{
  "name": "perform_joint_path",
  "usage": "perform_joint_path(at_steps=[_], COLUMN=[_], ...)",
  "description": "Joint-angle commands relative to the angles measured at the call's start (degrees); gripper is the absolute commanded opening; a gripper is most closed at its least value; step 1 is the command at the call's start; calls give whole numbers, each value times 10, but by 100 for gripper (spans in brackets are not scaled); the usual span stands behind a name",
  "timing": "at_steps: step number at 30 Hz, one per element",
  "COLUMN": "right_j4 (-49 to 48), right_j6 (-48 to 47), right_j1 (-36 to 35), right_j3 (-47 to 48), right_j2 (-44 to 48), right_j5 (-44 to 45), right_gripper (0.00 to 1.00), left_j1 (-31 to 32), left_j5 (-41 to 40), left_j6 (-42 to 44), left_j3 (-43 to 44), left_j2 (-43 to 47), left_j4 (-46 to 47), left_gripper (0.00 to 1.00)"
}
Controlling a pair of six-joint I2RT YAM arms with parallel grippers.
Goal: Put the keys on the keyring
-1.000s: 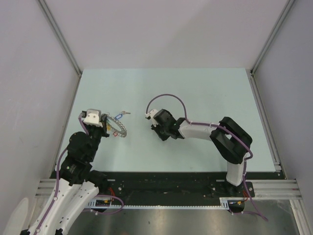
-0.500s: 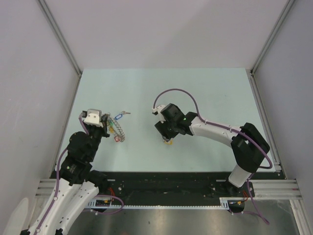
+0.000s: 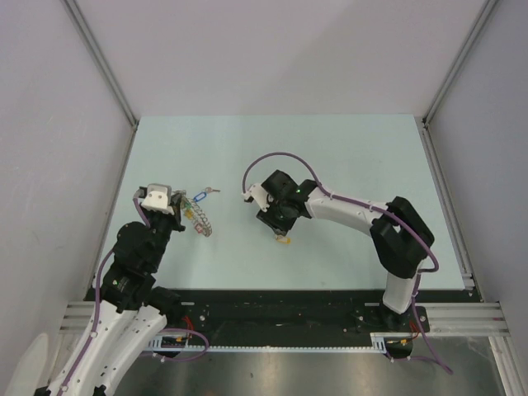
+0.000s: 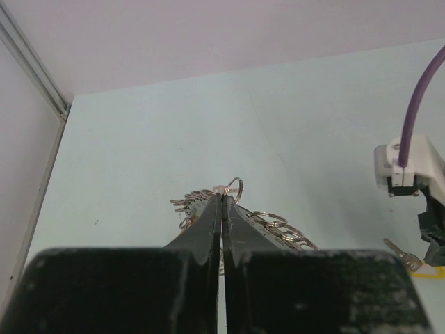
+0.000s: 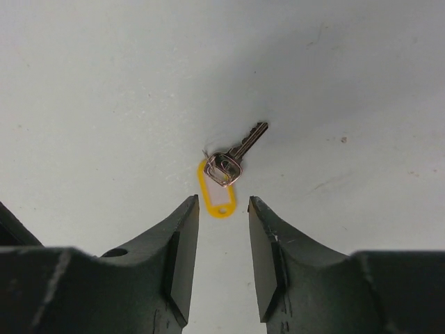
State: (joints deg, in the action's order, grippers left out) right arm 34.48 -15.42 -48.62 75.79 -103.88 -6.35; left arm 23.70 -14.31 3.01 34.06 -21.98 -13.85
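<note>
**Right jaws poised over the yellow key**

Nearest us, well right of the keyring (image 3: 200, 219), the yellow-tagged key (image 5: 224, 174) lies flat on the table (image 3: 346, 165). The right gripper (image 5: 224, 209) hangs over its tag, jaws partly apart and empty. The left gripper (image 4: 221, 205) pinches the keyring's rim, jaws pressed tight. Just beyond the keyring sits the blue-tagged key (image 3: 200, 196).

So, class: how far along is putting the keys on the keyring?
Done: nothing certain; unclear whether the blue-tagged key is attached. In hand: left end effector shut on the keyring. To do: yellow-tagged key lies loose before the open right end effector.
</note>
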Motion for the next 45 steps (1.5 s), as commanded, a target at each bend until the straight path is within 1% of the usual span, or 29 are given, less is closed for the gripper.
perform_joint_path(at_steps=[1, 9, 11, 14, 22, 26, 29, 30, 32, 33, 35, 36, 39, 43, 45], right_j4=[45, 71, 75, 80, 81, 78, 74, 74, 76, 77, 79, 78, 76, 51, 37], right_j6=[-59, -81, -84, -88, -95, -96, -97, -97, -100, -99, -99, -99, -95, -88, -82], right_j1=[-1, -9, -9, -9, -10, -12, -12, -11, -12, -13, -13, -13, -12, -11, -11], right_j3=[58, 106, 111, 113, 113, 114, 114, 113, 113, 114, 113, 112, 108, 88, 69], right_j2=[-47, -98, -108, -114, -124, -128, -130, -130, -130, -128, -126, -122, -110, -48, -16], right_j5=[-31, -22, -21, -29, -30, -32, -32, -33, -34, -31, -31, -31, -24, -22, -17], right_gripper=[38, 39, 36, 33, 33, 31, 28, 25, 23, 18, 14, 8, 0, 0, 0], left_j1=[-5, -6, -6, -6, -6, -6, -5, -6, -6, -6, -6, -6, -6, -6, -6], left_j5=[11, 13, 14, 15, 18, 18, 18, 18, 18, 19, 20, 20, 23, 33, 59], left_j6=[-2, -1, -2, -3, -3, -3, -3, -3, -3, -3, -2, -2, -1, 0, 4], left_j3=[6, 7, 7, 7, 7, 7, 7, 7, 7, 7, 7, 7, 7, 7, 4], left_j2=[5, 6, 6, 6, 6, 6, 5, 5, 5, 5, 5, 5, 5, 5, 5], left_j4=[49, 49, 49, 49, 49, 49, 49, 49, 49, 49, 50, 49, 49, 51, 58], left_gripper=[0, 0, 0, 0, 0, 0, 0, 0, 0, 0, 0, 0, 0, 0, 0])
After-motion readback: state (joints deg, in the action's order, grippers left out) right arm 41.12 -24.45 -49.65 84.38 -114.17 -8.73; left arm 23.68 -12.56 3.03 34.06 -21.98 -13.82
